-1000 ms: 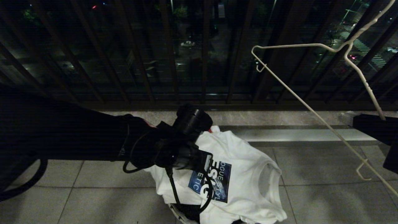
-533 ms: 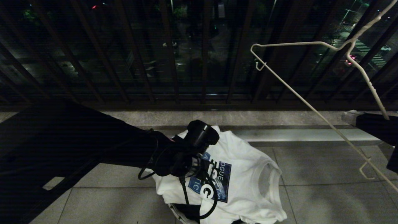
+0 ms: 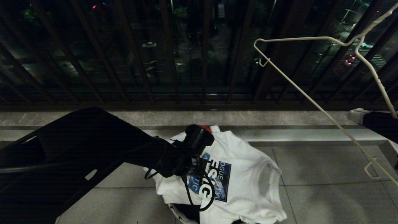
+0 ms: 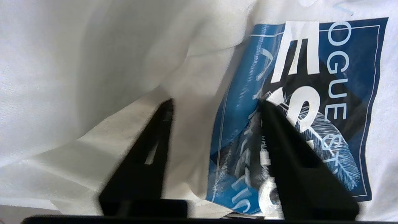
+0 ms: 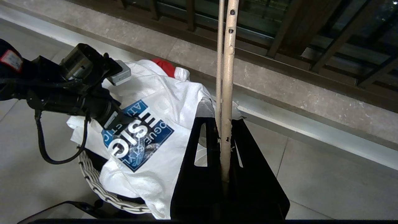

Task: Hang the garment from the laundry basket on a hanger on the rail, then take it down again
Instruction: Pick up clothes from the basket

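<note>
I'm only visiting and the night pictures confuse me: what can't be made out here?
- Laundry basket: mostly covered by the T-shirt; only some woven rim shows.
- Wire hanger: hook cut off by the head view's edge.
- Red item: mostly hidden behind the shirt.
- Left tool: whether it touches cloth.

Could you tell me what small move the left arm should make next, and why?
Probably close the left hand on the garment: its open fingers straddle a raised fold by the print's edge, the shirt lies over the laundry basket, and the right hand already grips the hanger.

White printed garment [image 3: 245,186] draped over woven laundry basket [image 5: 102,189] — off-white hanger [image 3: 314,102] seemingly tilted.
</note>
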You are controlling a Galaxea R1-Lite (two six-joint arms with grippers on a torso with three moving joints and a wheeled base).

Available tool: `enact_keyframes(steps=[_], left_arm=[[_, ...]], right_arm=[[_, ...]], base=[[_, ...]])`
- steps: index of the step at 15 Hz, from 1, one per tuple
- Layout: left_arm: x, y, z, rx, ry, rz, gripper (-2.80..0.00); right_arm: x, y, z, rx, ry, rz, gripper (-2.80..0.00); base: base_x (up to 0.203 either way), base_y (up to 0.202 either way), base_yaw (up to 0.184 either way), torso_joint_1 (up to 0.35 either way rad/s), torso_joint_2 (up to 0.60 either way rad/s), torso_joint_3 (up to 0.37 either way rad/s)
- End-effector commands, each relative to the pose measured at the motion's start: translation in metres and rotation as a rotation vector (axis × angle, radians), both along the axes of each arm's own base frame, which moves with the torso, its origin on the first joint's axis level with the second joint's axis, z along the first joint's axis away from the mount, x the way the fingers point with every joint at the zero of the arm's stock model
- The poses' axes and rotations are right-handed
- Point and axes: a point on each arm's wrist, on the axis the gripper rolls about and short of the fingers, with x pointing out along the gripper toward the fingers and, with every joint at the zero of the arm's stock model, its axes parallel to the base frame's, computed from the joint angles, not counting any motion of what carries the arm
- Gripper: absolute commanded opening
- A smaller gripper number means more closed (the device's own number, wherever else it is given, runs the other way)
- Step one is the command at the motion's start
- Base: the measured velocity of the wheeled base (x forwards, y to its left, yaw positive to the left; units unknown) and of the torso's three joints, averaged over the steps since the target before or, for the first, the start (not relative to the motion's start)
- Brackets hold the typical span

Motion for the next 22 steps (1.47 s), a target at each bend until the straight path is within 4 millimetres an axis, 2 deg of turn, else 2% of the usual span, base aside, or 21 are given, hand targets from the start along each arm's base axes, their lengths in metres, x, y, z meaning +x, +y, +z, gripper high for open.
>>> enact_keyframes(steps=[1,3,5,8,11,13,15,18,20,22], left_arm=[[-0.001,0.002,0.002,-0.002,-0.003,0.005,-2.8],[-0.002,0.004,0.001,0.001,0.002,0.007,-2.8],[-0.006,0.007,0.01,-0.009,-0.007,0.009,-2.8],[-0.013,0.02,0.039,-0.05,-0.052,0.019,-2.8],[-0.025,0.052,0.088,-0.101,-0.118,0.064,-2.8],[-0.042,0.08,0.119,-0.096,-0.114,0.099,-2.8],[-0.067,0.106,0.134,-0.063,-0.068,0.123,-2.8],[-0.095,0.135,0.112,0.026,0.042,0.153,-2.8],[-0.101,0.151,0.09,0.083,0.116,0.192,-2.8],[-0.107,0.158,0.063,0.148,0.205,0.199,-2.8]], right_arm=[[0.0,0.0,0.0,-0.001,-0.001,0.0,-2.8],[0.0,0.0,0.001,0.0,-0.004,0.0,-2.8],[0.0,0.0,0.0,-0.002,0.0,0.0,-2.8],[0.0,0.0,0.001,0.0,-0.004,0.0,-2.8],[-0.001,-0.001,0.001,0.002,-0.007,0.0,-2.8],[-0.002,-0.001,0.002,0.005,-0.012,0.0,-2.8],[-0.002,-0.001,0.002,0.005,-0.011,-0.001,-2.8],[-0.002,-0.001,0.003,0.005,-0.012,-0.002,-2.8],[-0.002,-0.001,0.002,0.004,-0.01,-0.002,-2.8],[-0.001,0.0,0.001,0.0,-0.004,-0.002,-2.8]], base=[[0.0,0.0,0.0,0.0,0.0,0.0],[0.0,0.0,0.0,0.0,0.0,0.0],[0.0,0.0,0.0,0.0,0.0,0.0],[0.0,0.0,0.0,0.0,0.0,0.0],[0.0,0.0,0.0,0.0,0.0,0.0],[0.0,0.0,0.0,0.0,0.0,0.0],[0.0,0.0,0.0,0.0,0.0,0.0],[0.0,0.0,0.0,0.0,0.0,0.0],[0.0,0.0,0.0,0.0,0.0,0.0],[0.0,0.0,0.0,0.0,0.0,0.0]])
